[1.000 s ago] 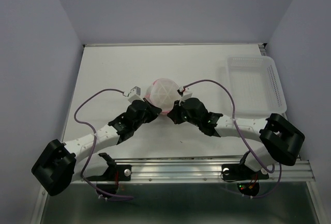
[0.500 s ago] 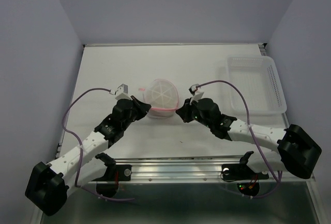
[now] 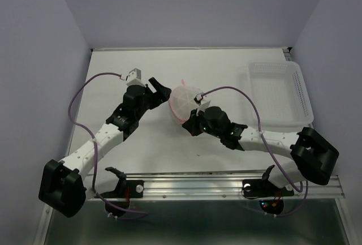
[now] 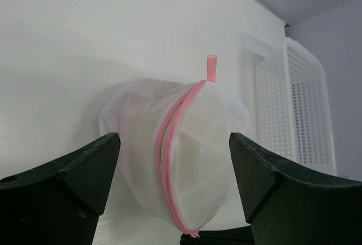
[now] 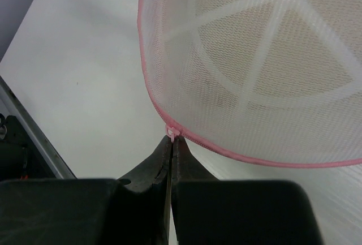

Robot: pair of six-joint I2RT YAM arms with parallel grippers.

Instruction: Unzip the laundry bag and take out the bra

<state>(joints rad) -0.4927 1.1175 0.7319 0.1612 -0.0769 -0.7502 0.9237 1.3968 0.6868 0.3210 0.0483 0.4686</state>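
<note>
We log the laundry bag (image 3: 184, 99) near the middle of the table (image 3: 113, 75), tipped up on its edge between the two arms and apart from the plastic tray (image 3: 280, 89) on the right. The right gripper (image 5: 171, 140) has its fingers pressed together, pinching a small zipper tab (image 5: 170, 132) on the pink trim at the bag's lower rim. The left gripper (image 4: 174, 140) is spread wide, with the bag just ahead of the gap; we see no contact.

Handling, our judgement: light, soft mesh over springy ribs. It should slide or lift rather than resist a pull, so unzipping needs a counter-hold. Best holds are the tab for the zipper and the pink loop (image 4: 211, 67) or nearby trim for bracing. The thin mesh may snag.

Count: one bag, one tab, one loop, one tray, two grippers. Beige fabric shows through the mesh; we take it for the bra, number unclear.
</note>
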